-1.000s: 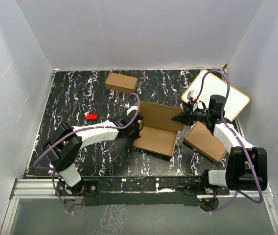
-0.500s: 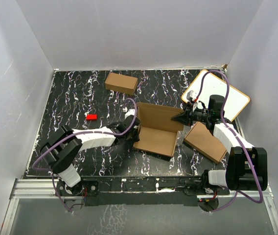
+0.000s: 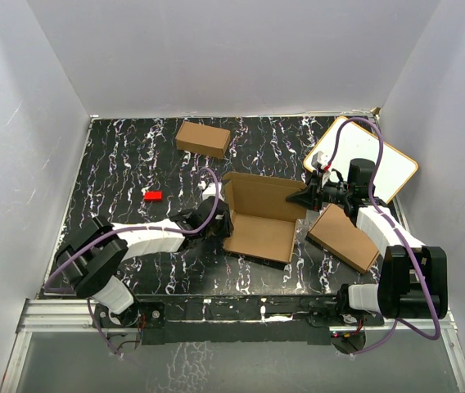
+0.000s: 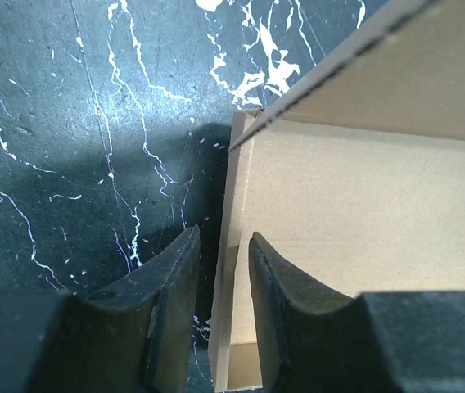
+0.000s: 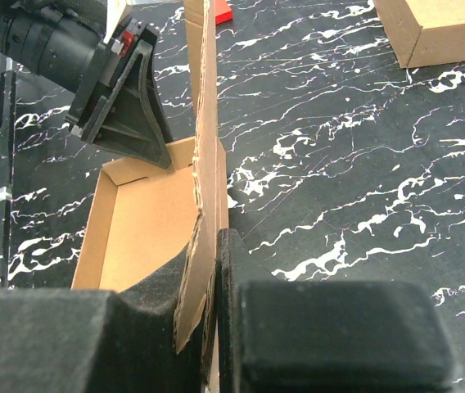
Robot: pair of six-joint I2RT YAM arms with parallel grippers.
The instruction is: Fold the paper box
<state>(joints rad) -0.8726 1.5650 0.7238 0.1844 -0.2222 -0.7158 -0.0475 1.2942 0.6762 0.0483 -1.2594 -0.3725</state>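
The paper box lies open at the table's middle, its tray flat and its lid standing up behind. My left gripper is at the tray's left edge. In the left wrist view its fingers straddle the left side wall with a small gap on each side, open. My right gripper is shut on the lid's right edge. In the right wrist view the lid panel stands on edge, pinched between the pads, with the tray to its left.
A small chunky carton sits at the back. A flat brown carton lies at the right under my right arm. A white board is at the back right. A small red block lies left of the box.
My left gripper has turned a little and begun to open, staying at the box's left edge. The right gripper and the lid have not moved.
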